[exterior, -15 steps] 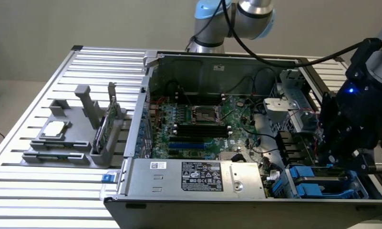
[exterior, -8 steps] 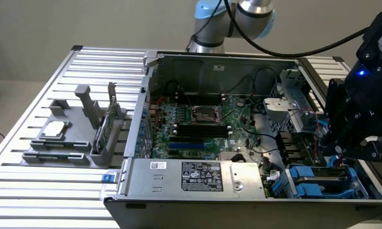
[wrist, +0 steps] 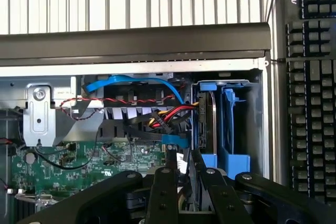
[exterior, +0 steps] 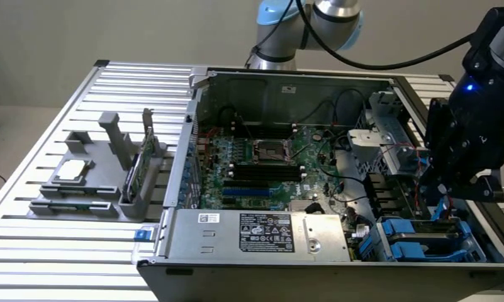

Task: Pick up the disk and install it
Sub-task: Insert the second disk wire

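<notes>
Exterior view first: an open computer case (exterior: pixel 319 163) lies on its side on a slatted tabletop (exterior: pixel 50 189), motherboard (exterior: pixel 268 157) facing up, power supply (exterior: pixel 260 233) along the near edge. The gripper (exterior: pixel 465 182) hangs over the case's end at the exterior view's right, just above the blue drive bays (exterior: pixel 424 242). Well apart, toward the exterior view's left, a grey holder (exterior: pixel 100 176) stands on the tabletop with a small square chip (exterior: pixel 73 170) lying flat in it and a thin green card (exterior: pixel 138 167) standing on edge.

From the wrist view, the disk (wrist: pixel 207 124) sits on edge in a bay (wrist: pixel 223 129) in the case's corner, its silver side showing between blue rails, with red, yellow and black wires (wrist: pixel 168 115) and a blue cable (wrist: pixel 131 83) running up to it. The fingers (wrist: pixel 168 182) are drawn to a narrow gap, their tips just short of the disk and near the blue plug; nothing is visibly clamped between them, though whether they touch the rail I cannot tell. A dark keyboard (wrist: pixel 310 77) lies on the tabletop beside the case.
</notes>
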